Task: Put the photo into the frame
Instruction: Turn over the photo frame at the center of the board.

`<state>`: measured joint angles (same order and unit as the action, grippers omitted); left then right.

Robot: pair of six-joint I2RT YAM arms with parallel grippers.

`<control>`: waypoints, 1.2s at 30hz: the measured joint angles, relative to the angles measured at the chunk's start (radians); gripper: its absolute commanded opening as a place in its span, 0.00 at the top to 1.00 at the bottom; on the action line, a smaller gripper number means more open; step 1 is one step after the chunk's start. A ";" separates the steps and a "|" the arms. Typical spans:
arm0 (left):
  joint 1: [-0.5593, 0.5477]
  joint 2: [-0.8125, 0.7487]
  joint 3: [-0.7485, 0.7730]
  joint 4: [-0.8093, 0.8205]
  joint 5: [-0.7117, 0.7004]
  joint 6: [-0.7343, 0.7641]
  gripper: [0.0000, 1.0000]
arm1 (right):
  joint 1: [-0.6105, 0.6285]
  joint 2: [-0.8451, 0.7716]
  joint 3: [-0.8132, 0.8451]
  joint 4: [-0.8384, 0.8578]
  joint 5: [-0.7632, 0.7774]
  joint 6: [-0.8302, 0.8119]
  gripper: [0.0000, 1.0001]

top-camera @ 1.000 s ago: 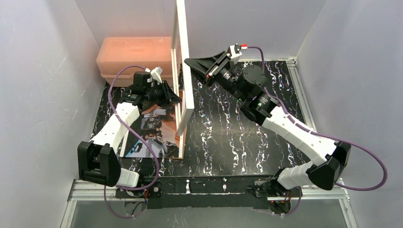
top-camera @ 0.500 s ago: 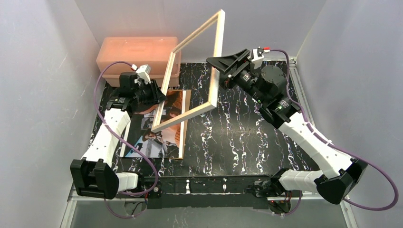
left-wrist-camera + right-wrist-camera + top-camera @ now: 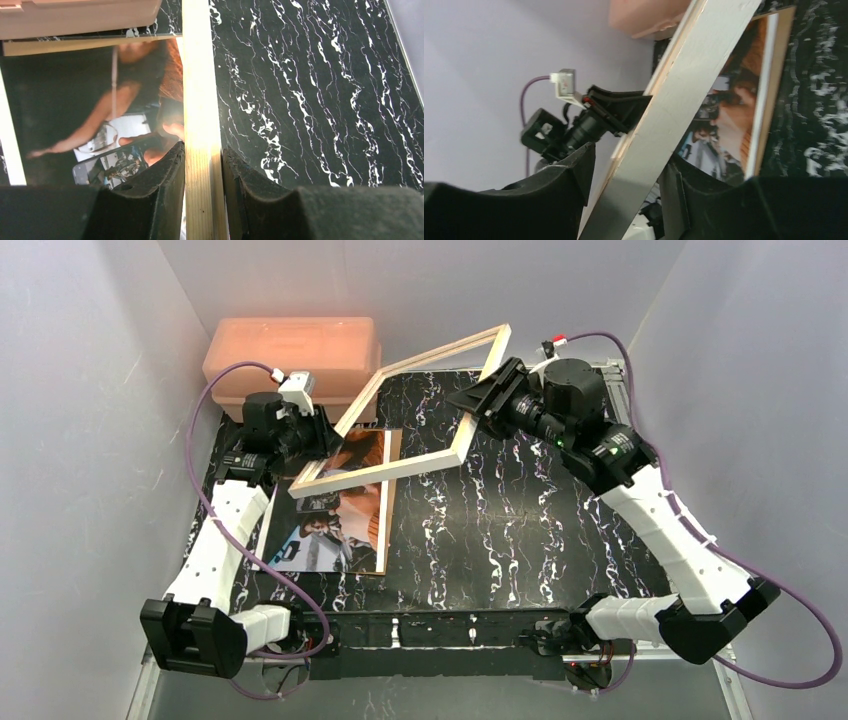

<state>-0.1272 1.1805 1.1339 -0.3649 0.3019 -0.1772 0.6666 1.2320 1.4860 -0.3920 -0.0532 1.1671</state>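
Observation:
The frame (image 3: 380,472) hangs tilted above the table, tan wood back up, its far right corner highest. My left gripper (image 3: 324,443) is shut on the frame's left rail (image 3: 200,100), both fingers pressed to the wood at the gripper (image 3: 202,147). My right gripper (image 3: 478,400) straddles the opposite rail (image 3: 694,95). Its jaws stand apart around the rail at the gripper (image 3: 629,157), with a gap on the left side. The photo (image 3: 325,530) lies picture side up on the table under the frame's left half, also visible as the photo (image 3: 100,100) and the photo (image 3: 729,115).
A pink plastic box (image 3: 290,350) stands at the back left against the wall. A brown backing board (image 3: 386,530) lies under the photo, its edge showing along the right. Black marbled tabletop (image 3: 520,530) stretches to the right; grey walls close in all around.
The frame has tipped from standing on edge down to a low slant over the photo. The right gripper has loosened its jaws and moved right; the left arm shifted back left.

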 measured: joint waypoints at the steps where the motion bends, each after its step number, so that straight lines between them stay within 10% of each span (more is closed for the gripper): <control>1: -0.002 -0.005 0.000 0.004 -0.007 0.010 1.00 | -0.003 0.006 0.031 -0.055 0.008 -0.030 0.53; 6: -0.009 -0.015 0.000 0.035 -0.027 0.055 1.00 | -0.011 0.006 0.091 -0.292 0.058 -0.121 0.79; 15: -0.069 -0.006 -0.025 0.034 0.002 0.053 1.00 | -0.032 -0.090 0.002 -0.365 0.073 -0.210 0.96; 20: -0.097 0.035 -0.027 0.012 0.020 0.037 0.24 | -0.049 -0.099 -0.014 -0.370 0.069 -0.246 0.99; 22: -0.102 0.052 -0.027 -0.001 0.035 0.046 0.10 | -0.061 -0.100 -0.020 -0.371 0.076 -0.281 0.99; 36: -0.104 0.085 0.041 -0.110 0.082 0.039 0.01 | -0.113 -0.140 -0.077 -0.434 0.110 -0.386 0.99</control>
<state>-0.2314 1.2655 1.1751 -0.4747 0.3843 -0.1379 0.5533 1.0920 1.4090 -0.8261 0.0570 0.7811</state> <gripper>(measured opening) 0.983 0.347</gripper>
